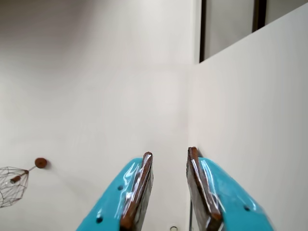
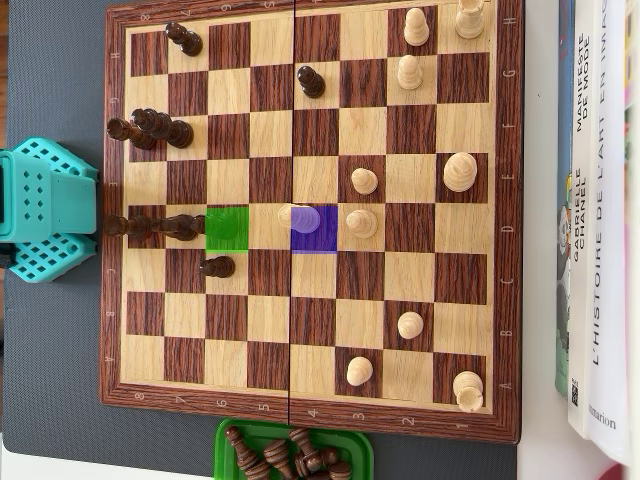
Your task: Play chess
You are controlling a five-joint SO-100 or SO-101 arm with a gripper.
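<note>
In the overhead view the wooden chessboard (image 2: 310, 408) lies on a dark mat. One square is tinted green (image 2: 227, 228) and one purple (image 2: 318, 232). A light pawn (image 2: 297, 215) stands on the purple square. Dark pieces cluster on the left side (image 2: 150, 128) and light pieces on the right side (image 2: 460, 171). The arm's teal body (image 2: 45, 210) sits at the board's left edge. In the wrist view my gripper (image 1: 170, 153) is open and empty, its teal fingers (image 1: 144, 178) with brown pads pointing at a white wall. The board is out of the wrist view.
A green tray (image 2: 355, 445) with several captured dark pieces sits below the board. Books (image 2: 595, 200) lie along its right edge. The wrist view shows a white panel (image 1: 250, 120) on the right and a wire lamp (image 1: 12, 185) at lower left.
</note>
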